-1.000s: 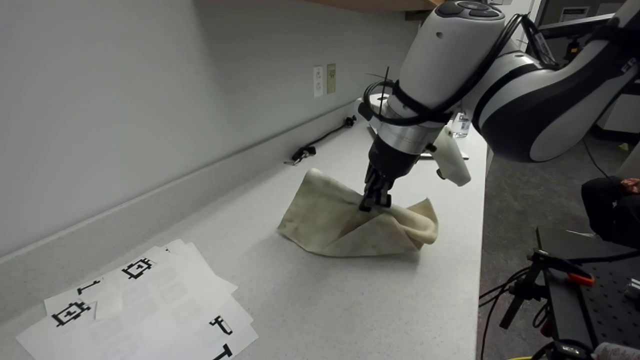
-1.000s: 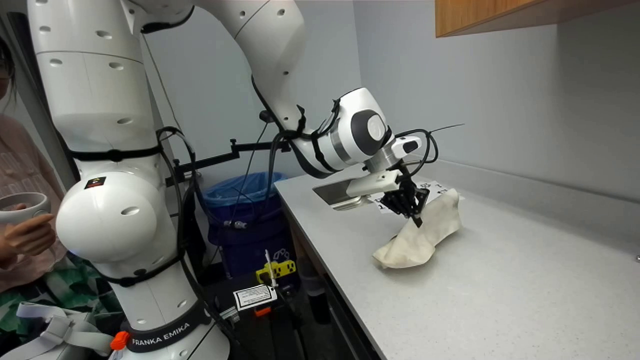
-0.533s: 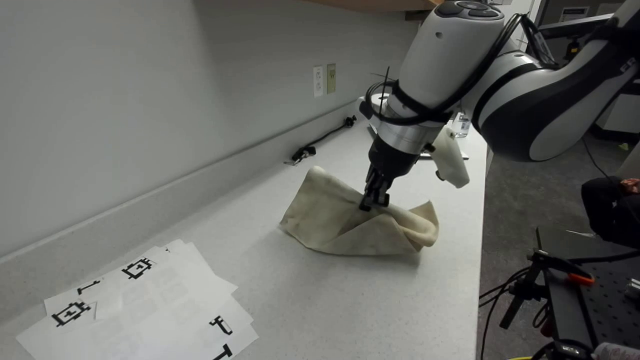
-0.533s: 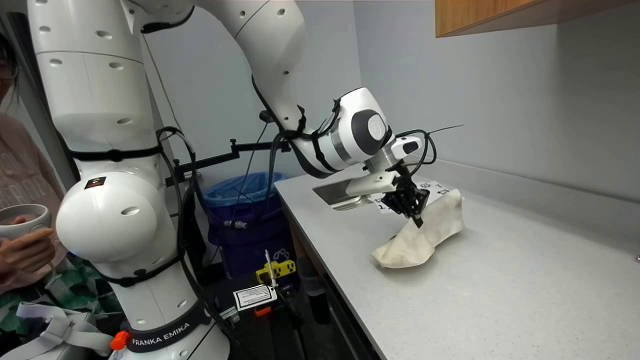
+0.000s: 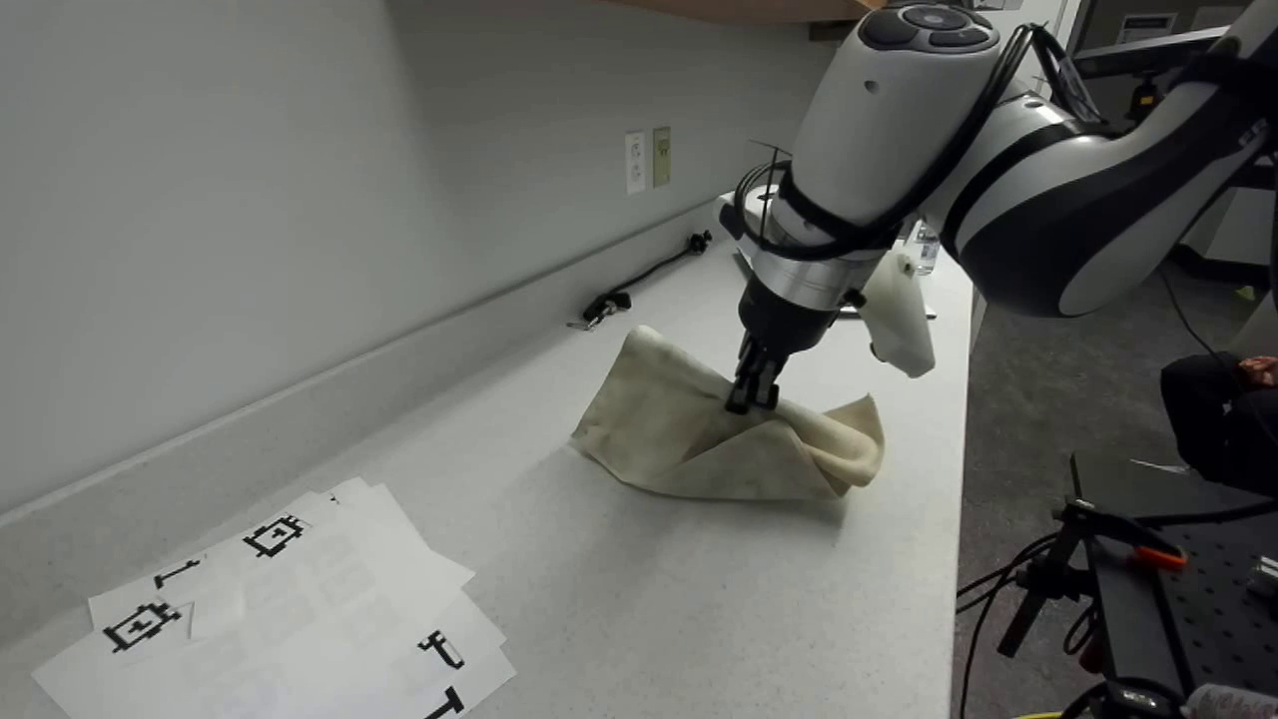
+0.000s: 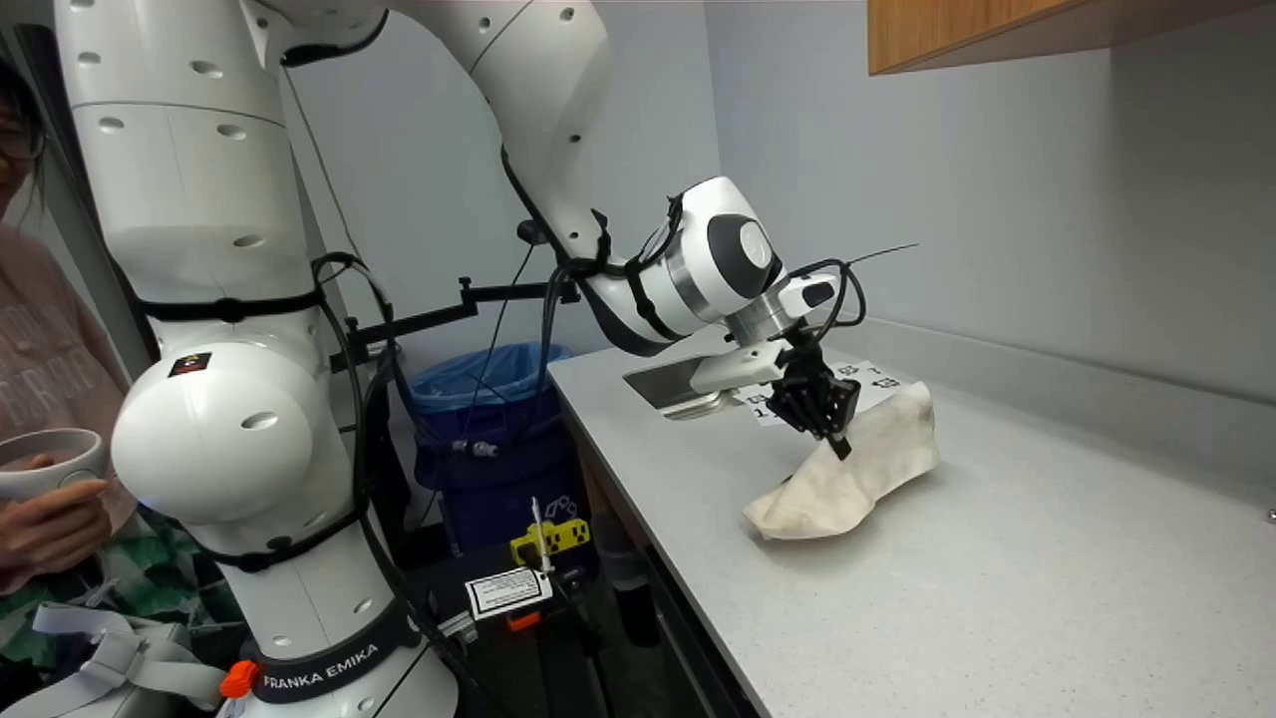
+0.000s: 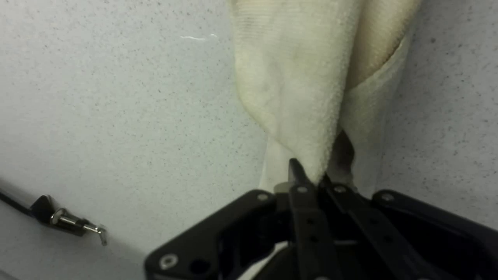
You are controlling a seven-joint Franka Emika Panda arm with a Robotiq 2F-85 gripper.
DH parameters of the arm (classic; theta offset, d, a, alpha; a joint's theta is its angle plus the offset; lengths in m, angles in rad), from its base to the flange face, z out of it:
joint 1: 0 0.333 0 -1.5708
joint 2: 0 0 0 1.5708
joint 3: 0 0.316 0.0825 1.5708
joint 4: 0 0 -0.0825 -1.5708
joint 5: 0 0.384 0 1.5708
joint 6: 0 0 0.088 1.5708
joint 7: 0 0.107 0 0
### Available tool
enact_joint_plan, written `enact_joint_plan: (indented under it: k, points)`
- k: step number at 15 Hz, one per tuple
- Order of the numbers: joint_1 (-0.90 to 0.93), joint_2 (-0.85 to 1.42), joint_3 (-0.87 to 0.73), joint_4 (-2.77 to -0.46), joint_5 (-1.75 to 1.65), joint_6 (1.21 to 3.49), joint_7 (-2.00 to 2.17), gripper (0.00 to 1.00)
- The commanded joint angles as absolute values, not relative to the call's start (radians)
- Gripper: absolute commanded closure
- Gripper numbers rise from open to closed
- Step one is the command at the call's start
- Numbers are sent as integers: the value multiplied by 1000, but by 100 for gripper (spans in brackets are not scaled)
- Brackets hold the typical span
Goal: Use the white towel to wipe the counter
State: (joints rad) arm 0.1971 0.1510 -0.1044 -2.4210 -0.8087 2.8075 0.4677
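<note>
White paper sheets [image 5: 300, 609] lie nearest in an exterior view; beyond them your end effector [image 5: 753, 401] is clamped on the white towel [image 5: 734, 459], rumpled on the desk [image 5: 699, 609]; farther back you see a white wall outlet [image 5: 635, 162].

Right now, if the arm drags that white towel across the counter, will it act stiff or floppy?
Probably floppy: the white towel bends in loose folds to both sides of the gripper. It may trail and bunch rather than roll, since only a pinched fold is held. It probably won't slip out easily, as its surface looks fuzzy in the wrist view.
</note>
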Motion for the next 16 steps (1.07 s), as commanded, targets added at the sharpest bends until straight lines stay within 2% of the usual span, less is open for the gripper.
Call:
enact_joint_plan:
  k: [1,14,16]
  points:
    - [217,144,-117,-2403,-880,2753,551,99]
    - [216,146,-98,-2382,-1022,2635,734,99]
    - [201,151,-97,-2391,-1001,2668,697,96]
